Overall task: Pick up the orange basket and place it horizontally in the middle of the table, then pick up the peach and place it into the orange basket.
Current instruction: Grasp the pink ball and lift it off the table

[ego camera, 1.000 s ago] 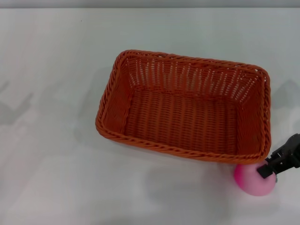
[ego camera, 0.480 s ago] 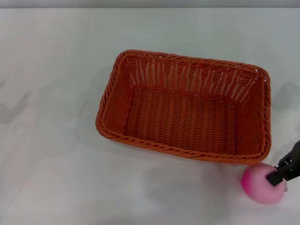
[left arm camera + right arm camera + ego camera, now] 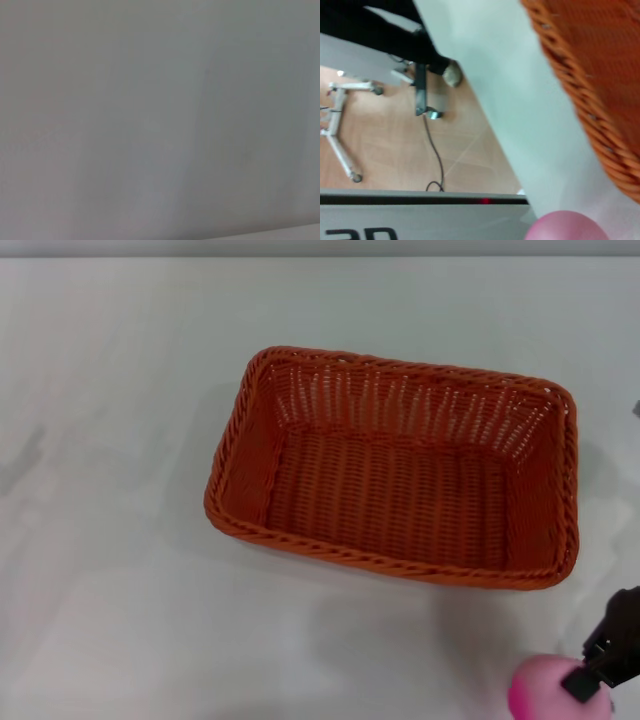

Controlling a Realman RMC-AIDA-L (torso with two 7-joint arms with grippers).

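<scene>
across the middle of the white table (image 3: 120,570) the orange basket (image 3: 400,470) sits flat and upright, long side running left to right, open side up with nothing inside. the peach (image 3: 545,698) is at the bottom right corner of the head view, in front of the basket's near right corner and apart from its rim, partly cut off by the picture's edge. the right gripper (image 3: 597,672) is against the peach's right side, a dark finger overlapping the pink surface; it seems to have hold of the peach, though how far its fingers stand apart cannot be told. the right wrist view shows the peach near the basket's braided rim. the left gripper is out of sight.
</scene>
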